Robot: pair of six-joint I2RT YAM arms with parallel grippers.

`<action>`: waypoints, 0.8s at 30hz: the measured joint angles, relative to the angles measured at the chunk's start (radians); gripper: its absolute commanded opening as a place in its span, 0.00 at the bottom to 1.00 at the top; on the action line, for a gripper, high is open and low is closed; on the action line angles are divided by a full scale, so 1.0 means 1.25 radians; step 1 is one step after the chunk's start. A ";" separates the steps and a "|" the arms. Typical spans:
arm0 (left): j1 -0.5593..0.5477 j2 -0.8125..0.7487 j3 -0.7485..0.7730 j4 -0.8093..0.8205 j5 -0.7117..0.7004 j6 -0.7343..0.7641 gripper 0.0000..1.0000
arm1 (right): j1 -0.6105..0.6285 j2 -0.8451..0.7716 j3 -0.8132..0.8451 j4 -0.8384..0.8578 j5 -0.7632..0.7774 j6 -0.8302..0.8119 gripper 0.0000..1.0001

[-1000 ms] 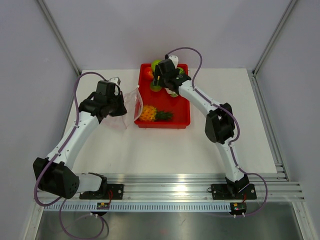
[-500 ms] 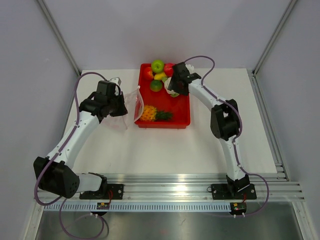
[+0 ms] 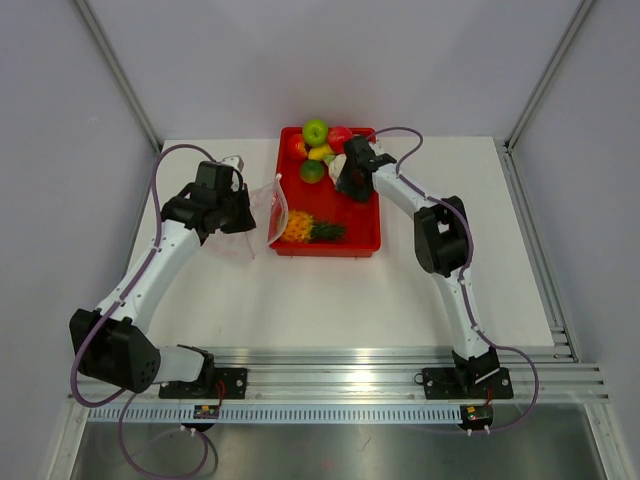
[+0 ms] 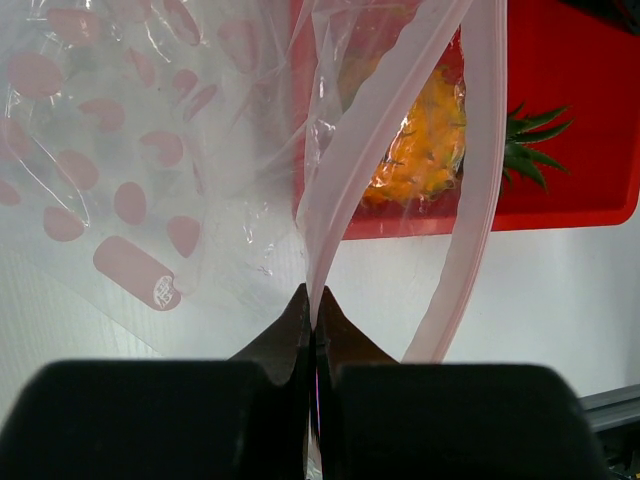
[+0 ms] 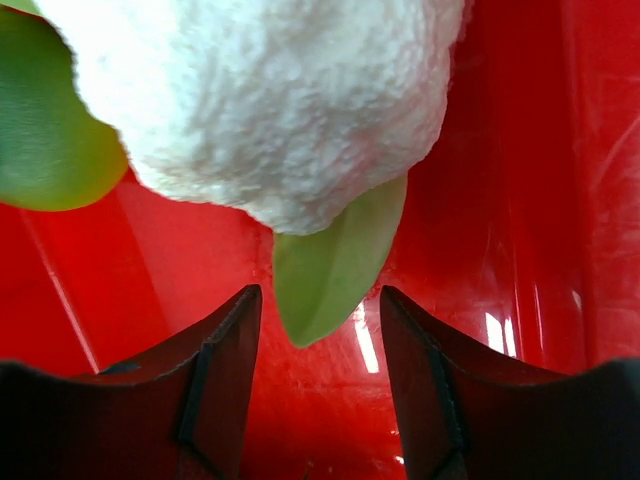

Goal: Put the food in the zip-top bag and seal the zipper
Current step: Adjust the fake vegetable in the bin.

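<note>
Over one red tray [image 3: 360,247], right gripper [image 5: 315,310] gapes before one cauliflower [image 5: 270,100]; left gripper [image 4: 314,322] clamps one zip-top bag [image 4: 150,150]

Zip-top bag [image 3: 264,210] left of tray [image 3: 360,233]

The tray [image 3: 357,214] was glossy red on a white counter [image 3: 300,290]. The pineapple [image 3: 294,226] was orange with dark green leaves, and the cauliflower [image 5: 260,100] was white with pale green leaves. The zip-top bag [image 4: 130,150] was clear and printed with pink ovals, its zipper [image 4: 481,170] pale pink. The jaws were black.
</note>
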 measured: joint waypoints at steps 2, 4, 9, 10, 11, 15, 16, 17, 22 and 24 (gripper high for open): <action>0.000 0.002 0.000 0.000 0.000 0.000 0.00 | 0.000 0.008 0.000 -0.002 0.000 0.002 0.49; 0.000 0.003 0.000 0.000 0.000 0.000 0.00 | 0.000 0.012 0.000 -0.005 0.000 0.004 0.37; 0.000 0.003 0.000 0.000 0.000 0.000 0.00 | -0.001 0.012 0.001 -0.002 0.007 0.002 0.00; 0.000 0.003 0.000 0.000 0.001 0.000 0.00 | -0.001 0.012 0.001 -0.001 0.008 0.000 0.00; 0.000 0.003 0.000 0.000 0.001 0.000 0.00 | -0.001 0.012 0.001 0.000 0.009 -0.001 0.00; 0.000 0.003 0.000 0.000 0.001 0.000 0.00 | -0.001 -0.003 -0.023 0.014 0.008 -0.009 0.00; 0.000 0.003 0.000 0.000 0.001 0.000 0.00 | -0.001 -0.014 -0.041 0.021 0.008 -0.013 0.00; 0.000 0.003 0.000 0.000 0.001 0.000 0.00 | -0.001 -0.029 -0.064 0.029 0.008 -0.017 0.00; 0.000 0.003 0.000 0.000 0.000 0.004 0.00 | 0.002 -0.138 -0.208 0.077 -0.008 -0.038 0.00; 0.001 0.003 0.000 -0.001 0.000 0.006 0.00 | 0.005 -0.198 -0.267 0.084 -0.013 -0.050 0.00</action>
